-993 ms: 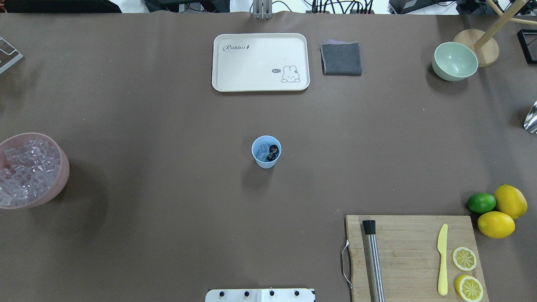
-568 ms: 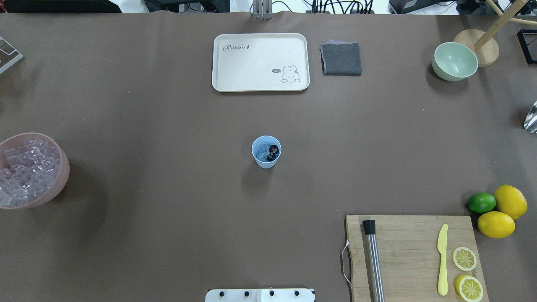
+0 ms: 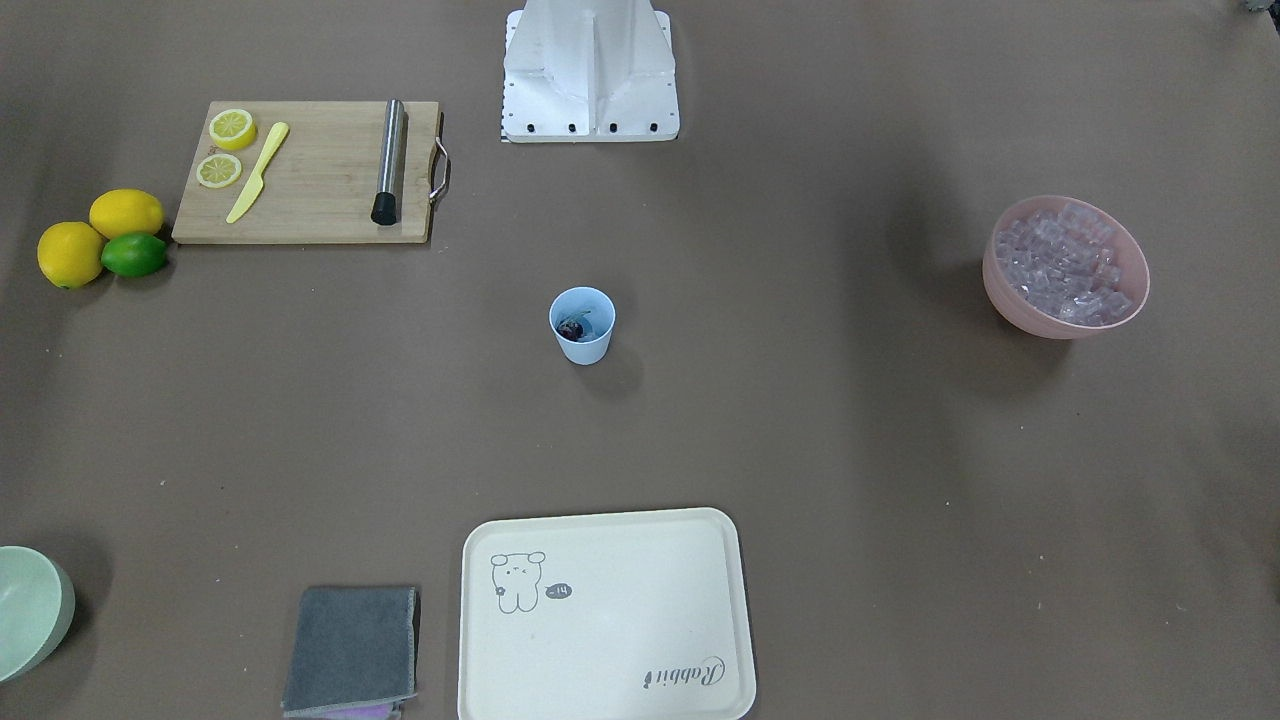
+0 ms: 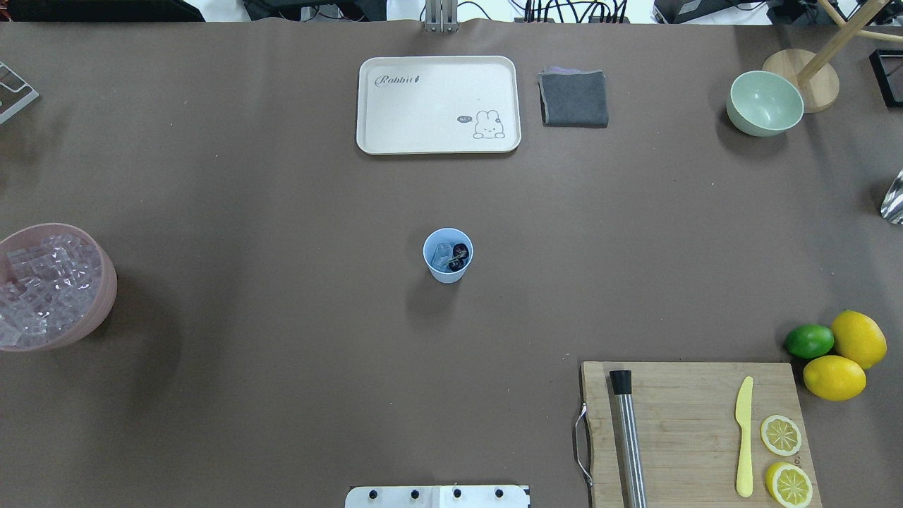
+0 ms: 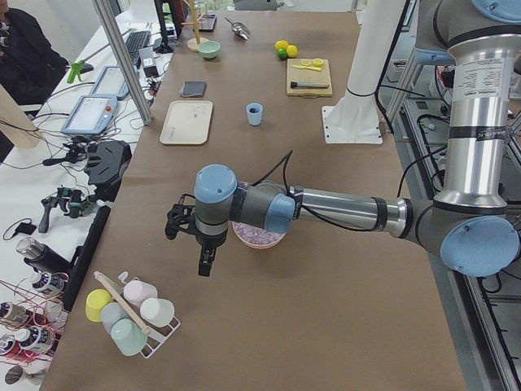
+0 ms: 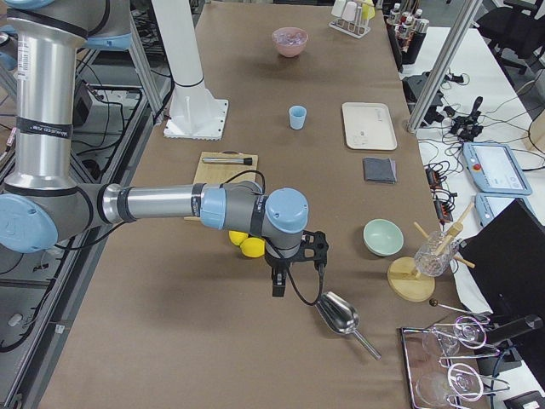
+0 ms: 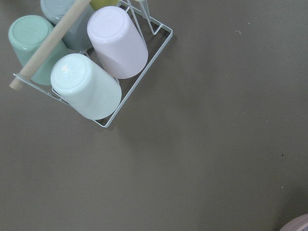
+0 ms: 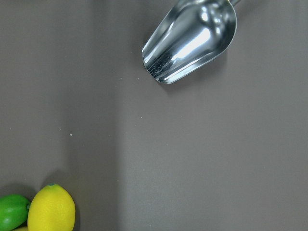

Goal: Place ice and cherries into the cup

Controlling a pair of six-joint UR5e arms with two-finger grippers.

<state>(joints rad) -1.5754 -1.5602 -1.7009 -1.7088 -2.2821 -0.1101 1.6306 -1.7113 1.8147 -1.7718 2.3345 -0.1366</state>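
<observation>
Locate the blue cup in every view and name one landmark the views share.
Front-facing: cup at the centre.
Overhead: cup at the centre.
Exterior left: cup far off, upper middle.
Exterior right: cup far off, upper middle.
Left wrist: not in it.
Right wrist: not in it.
Landmark: cream tray, on the cup's side away from the robot.

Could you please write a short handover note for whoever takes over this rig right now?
Left gripper: out past the pink bowl, near the cup rack; open or shut cannot be told.
Right gripper: over bare table between the lemons and the scoop; open or shut cannot be told.
Cup: upright at the table's centre, with ice and the cherries inside.
Done: ice and cherries are both in the cup.
Left: nothing apparent. The pink bowl holds more ice, should more be wanted.
</observation>
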